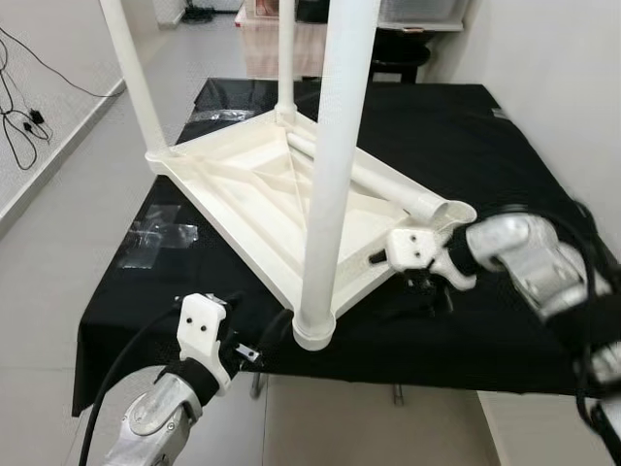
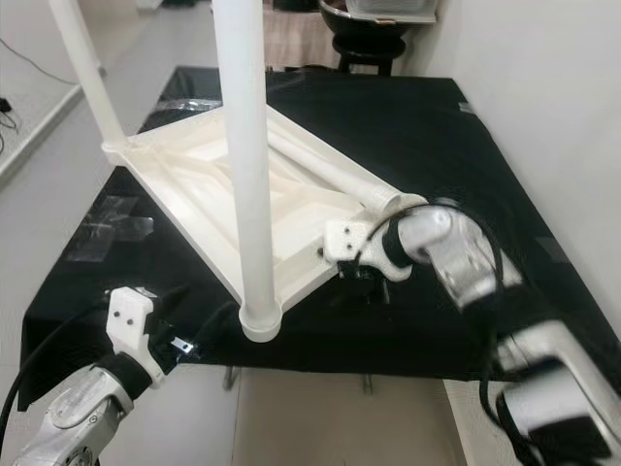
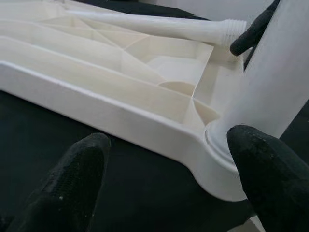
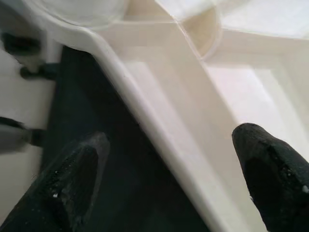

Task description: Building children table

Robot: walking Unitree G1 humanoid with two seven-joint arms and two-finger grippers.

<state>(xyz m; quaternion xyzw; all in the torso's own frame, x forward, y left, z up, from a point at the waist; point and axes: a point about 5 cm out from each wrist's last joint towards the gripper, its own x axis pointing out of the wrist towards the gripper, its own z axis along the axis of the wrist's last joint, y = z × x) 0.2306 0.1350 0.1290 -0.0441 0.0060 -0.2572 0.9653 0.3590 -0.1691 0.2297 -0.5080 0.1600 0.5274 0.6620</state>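
Note:
A white plastic children's table (image 1: 252, 194) lies upside down on the black-covered worktable (image 1: 505, 155). Three white legs stand up from its corners; the nearest one (image 1: 335, 165) rises at the front corner. A loose leg (image 1: 388, 184) lies across the underside. My right gripper (image 1: 422, 282) is open at the front right rim, and the rim (image 4: 159, 125) runs between its fingers. My left gripper (image 1: 243, 340) is open just short of the front corner; the nearest leg's base (image 3: 227, 159) sits beyond its right fingertip.
Crumpled clear plastic (image 1: 160, 238) lies on the cloth at the left. The worktable's front edge is near the left gripper. Cables (image 1: 19, 126) trail on the floor at the left, a wall runs along the right, and furniture (image 1: 272, 39) stands behind.

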